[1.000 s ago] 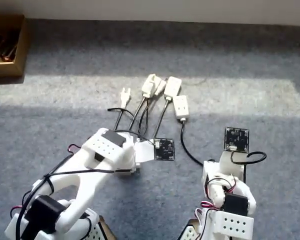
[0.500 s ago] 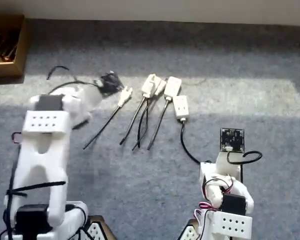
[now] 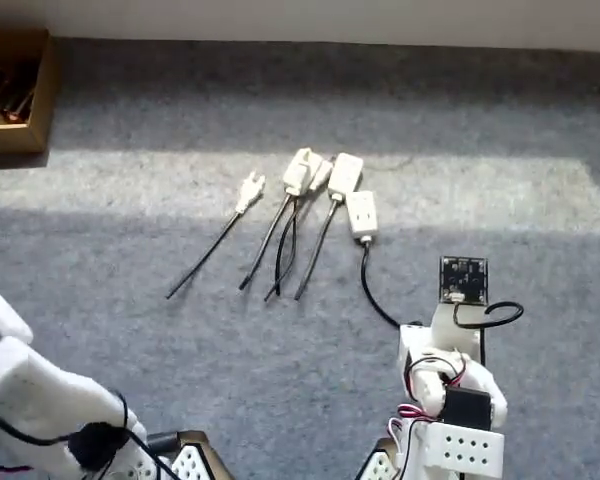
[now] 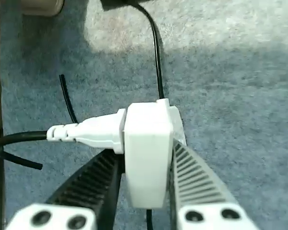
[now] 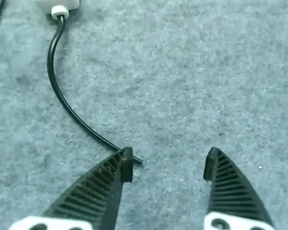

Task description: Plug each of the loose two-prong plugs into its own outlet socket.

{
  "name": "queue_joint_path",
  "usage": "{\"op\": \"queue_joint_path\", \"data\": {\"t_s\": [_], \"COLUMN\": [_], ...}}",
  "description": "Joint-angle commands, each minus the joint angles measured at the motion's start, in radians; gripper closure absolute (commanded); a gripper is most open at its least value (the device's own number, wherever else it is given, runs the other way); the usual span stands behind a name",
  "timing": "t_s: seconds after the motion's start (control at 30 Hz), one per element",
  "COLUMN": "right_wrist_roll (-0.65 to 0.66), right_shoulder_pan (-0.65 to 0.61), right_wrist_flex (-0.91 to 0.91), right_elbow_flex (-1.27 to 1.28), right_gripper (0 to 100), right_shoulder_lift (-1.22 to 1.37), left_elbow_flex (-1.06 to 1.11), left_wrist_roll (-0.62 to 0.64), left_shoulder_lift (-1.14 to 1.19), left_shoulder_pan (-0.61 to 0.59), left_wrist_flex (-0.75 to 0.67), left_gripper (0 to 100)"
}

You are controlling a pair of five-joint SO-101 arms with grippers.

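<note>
Just beyond the corded socket (image 3: 360,214) lies the nearer connector (image 3: 344,173), and the farther connector (image 3: 299,171) lies beside that. Both are white, with thin black leads trailing back towards the arms. The loose plug (image 3: 249,189) rests farther off on the same side of the corded socket, and its black lead runs slantwise over the carpet (image 3: 500,130). Nothing lies on top of these pieces.

From the corded socket a black cord (image 5: 62,105) curls towards the right gripper (image 5: 169,165). This gripper hangs over bare carpet with its fingers partly open, and the cord's end lies just beside one fingertip. A small dark circuit board (image 3: 463,280) on that arm carries markings too small to read.

The left arm (image 3: 40,400) sits well away from the corded socket, at the carpet's near corner. The left gripper (image 4: 145,163) pinches a white outlet block (image 4: 149,139) from both sides. A white plug (image 4: 86,132) is seated in the block's side. This block is well to the left of the corded socket.

The carpet is grey-blue, and a sunlit band crosses it at the corded socket. A wooden box (image 3: 20,95) stands well apart at its far edge, below a pale wall (image 3: 380,20).
</note>
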Motion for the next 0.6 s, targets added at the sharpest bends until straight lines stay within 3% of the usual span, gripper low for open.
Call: {"op": "queue_joint_path", "data": {"t_s": [0.0, 0.2, 0.33, 0.43, 0.57], "right_wrist_roll": [-0.005, -0.005, -0.005, -0.005, -0.005], "right_shoulder_pan": [-0.008, -0.008, -0.008, -0.008, -0.008], "right_wrist_flex": [-0.015, -0.015, -0.015, -0.015, -0.015], "right_elbow_flex": [-0.005, -0.005, -0.005, -0.005, -0.005], "right_gripper": [76.3, 76.3, 76.3, 76.3, 76.3], "right_shoulder_lift": [-0.008, -0.008, -0.008, -0.008, -0.008], "left_elbow_flex": [-0.406, -0.983, -1.236, -1.356, -1.345], "left_wrist_roll": [0.023, 0.025, 0.025, 0.023, 0.023], "left_shoulder_lift": [0.269, 0.691, 0.881, 0.952, 0.928], "left_shoulder_pan": [-0.010, -0.008, -0.022, -0.036, -0.033], "left_wrist_flex": [0.077, 0.184, 0.186, 0.186, 0.212], "left_gripper": [100, 100, 100, 100, 100]}}
